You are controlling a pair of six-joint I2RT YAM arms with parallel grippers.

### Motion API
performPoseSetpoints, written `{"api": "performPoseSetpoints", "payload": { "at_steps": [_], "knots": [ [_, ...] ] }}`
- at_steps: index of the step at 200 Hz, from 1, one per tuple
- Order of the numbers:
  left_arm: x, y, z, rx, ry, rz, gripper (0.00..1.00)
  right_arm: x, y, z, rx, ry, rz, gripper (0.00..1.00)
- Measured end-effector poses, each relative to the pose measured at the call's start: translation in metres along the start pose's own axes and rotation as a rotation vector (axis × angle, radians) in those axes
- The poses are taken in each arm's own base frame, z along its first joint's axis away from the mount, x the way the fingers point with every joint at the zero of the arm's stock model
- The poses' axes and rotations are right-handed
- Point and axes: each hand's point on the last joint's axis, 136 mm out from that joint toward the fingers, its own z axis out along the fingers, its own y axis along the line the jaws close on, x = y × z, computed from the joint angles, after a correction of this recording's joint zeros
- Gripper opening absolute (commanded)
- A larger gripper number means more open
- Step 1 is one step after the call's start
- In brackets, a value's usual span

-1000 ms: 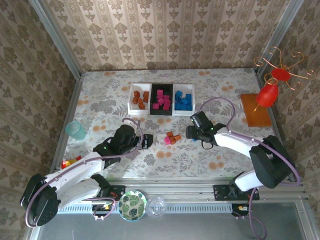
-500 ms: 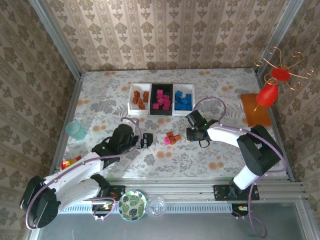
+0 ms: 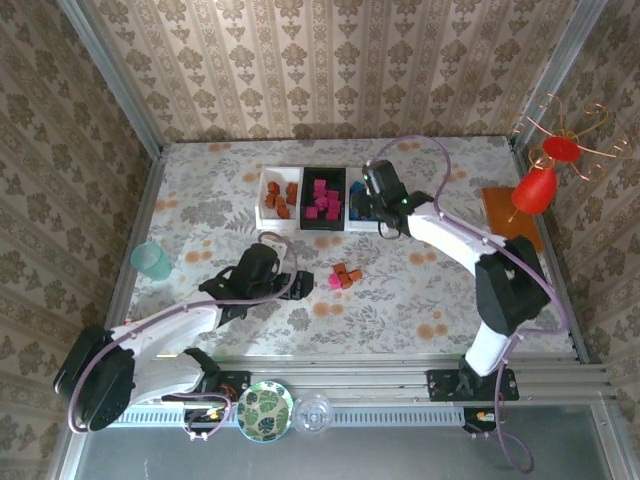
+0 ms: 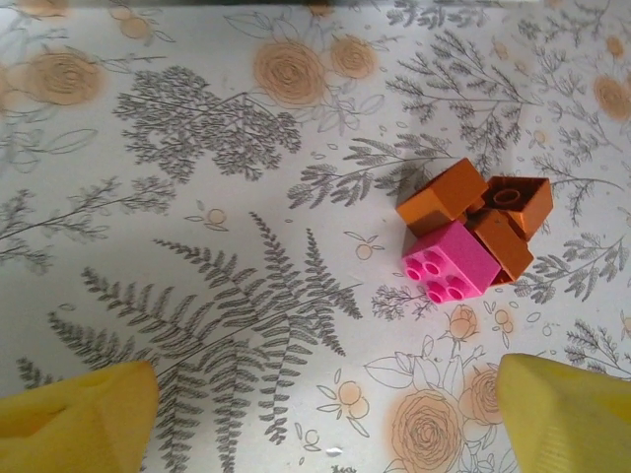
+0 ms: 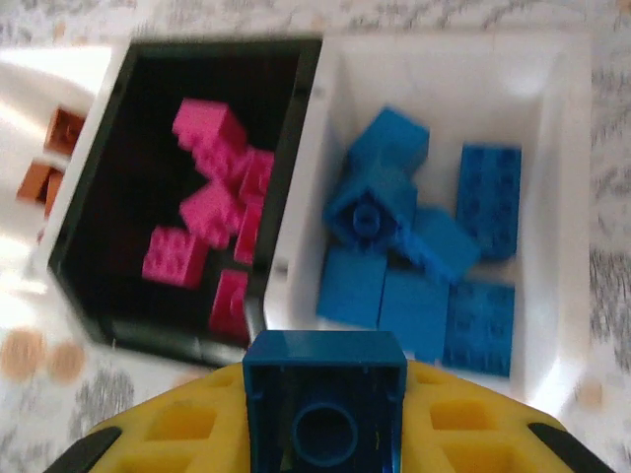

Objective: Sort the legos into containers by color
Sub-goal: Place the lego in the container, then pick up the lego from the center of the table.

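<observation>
My right gripper (image 5: 325, 419) is shut on a blue lego (image 5: 325, 394), hanging over the near rim of the right white container (image 5: 557, 79), which holds several blue legos (image 5: 424, 246). Beside it, the black container (image 5: 148, 335) holds pink legos (image 5: 202, 212), and the left white container (image 3: 266, 215) holds orange-brown legos (image 3: 280, 198). On the table a pink lego (image 4: 452, 261) lies against three orange-brown ones (image 4: 441, 194). My left gripper (image 3: 291, 283) is open, a little left of that cluster (image 3: 343, 275), with its yellow fingers (image 4: 79, 414) wide apart and nothing between them.
A teal cup (image 3: 152, 260) stands at the left edge. A green-patterned plate (image 3: 265, 408) and a clear glass (image 3: 313, 411) sit by the arm bases. At the far right are a wooden block (image 3: 512, 222) and a red ornament (image 3: 536, 188).
My right gripper shut on a blue lego beside the loose cluster and carried it away to the right white container. My left gripper stayed open and edged slightly toward the cluster.
</observation>
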Motion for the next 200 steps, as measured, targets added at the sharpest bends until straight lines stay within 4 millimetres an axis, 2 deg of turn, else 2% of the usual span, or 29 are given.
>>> {"api": "performPoseSetpoints", "payload": {
  "at_steps": [20,26,43,51,65,91,117,137,162,200],
  "knots": [
    [0.0,-0.011,0.006,0.027,0.029,0.03,0.9,-0.011,-0.007,0.027,0.035,0.011,0.011,0.28],
    [0.0,-0.015,0.008,0.037,0.036,0.041,0.9,-0.012,-0.009,0.035,0.045,0.02,0.014,0.35],
    [0.0,-0.027,0.013,0.062,0.057,0.083,0.91,-0.012,-0.016,0.052,0.067,0.047,0.021,0.61],
    [-0.001,-0.033,0.015,0.074,0.065,0.102,0.9,-0.012,-0.018,0.056,0.074,0.056,0.016,0.66],
    [-0.003,-0.042,0.021,0.089,0.079,0.132,0.88,-0.014,-0.021,0.056,0.08,0.06,0.021,0.69],
    [0.003,-0.053,0.034,0.107,0.124,0.177,0.84,-0.024,-0.018,0.045,0.065,0.033,0.028,0.7],
    [0.015,-0.06,0.051,0.105,0.181,0.22,0.83,-0.024,-0.018,0.013,0.034,0.003,0.037,0.7],
    [0.026,-0.06,0.065,0.088,0.225,0.25,0.78,-0.023,-0.02,-0.011,0.013,-0.027,0.045,0.7],
    [0.03,-0.056,0.081,0.052,0.251,0.283,0.76,-0.009,-0.024,-0.029,-0.01,-0.035,0.061,0.7],
    [0.028,-0.053,0.1,0.019,0.266,0.322,0.73,0.016,-0.032,-0.039,-0.014,-0.017,0.08,0.7]
  ]
}}
